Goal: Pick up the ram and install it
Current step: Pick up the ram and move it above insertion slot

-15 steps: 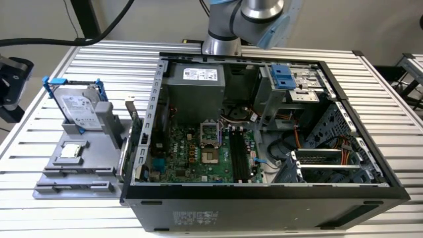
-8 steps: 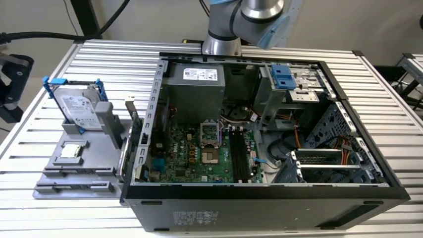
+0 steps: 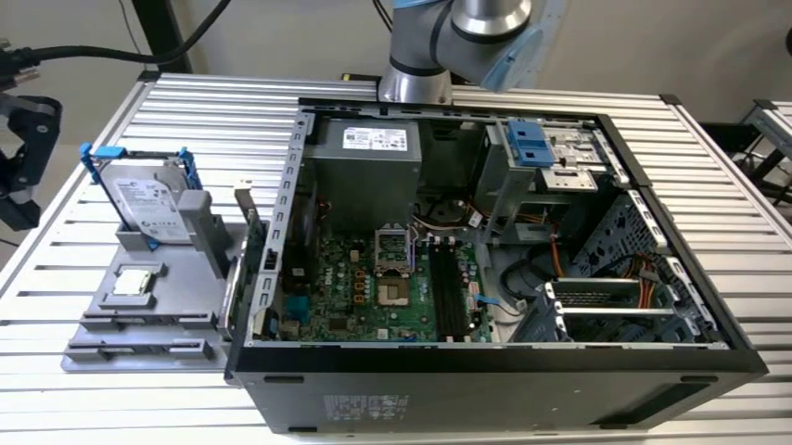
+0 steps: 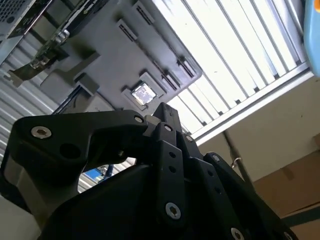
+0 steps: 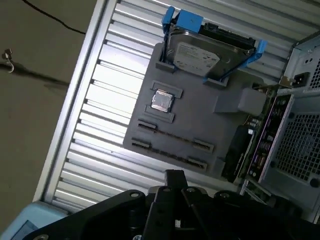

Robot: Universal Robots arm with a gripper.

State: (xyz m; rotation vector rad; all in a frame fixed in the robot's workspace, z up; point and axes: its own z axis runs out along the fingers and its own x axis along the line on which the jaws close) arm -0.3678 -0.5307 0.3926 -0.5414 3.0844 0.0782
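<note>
The ram is out of view; I cannot pick out a dark stick in any frame. My gripper (image 5: 175, 176) hangs high above the grey parts holder (image 5: 200, 125), over the holder's edge that carries two long narrow grooves (image 5: 172, 139). In the second wrist view the gripper (image 4: 164, 111) points towards the same holder (image 4: 100, 50). The open computer case (image 3: 495, 371) lies on its side, with the green motherboard (image 3: 359, 297) and its black memory slots (image 3: 448, 292) facing up. The arm's base (image 3: 415, 83) stands behind the case.
A silver hard drive in a blue frame (image 3: 151, 199) stands upright on the holder (image 3: 185, 320), and a small square processor chip (image 3: 134, 281) lies in front of it. The ribbed metal table (image 3: 223, 111) ends close to the holder, at the exterior view's left.
</note>
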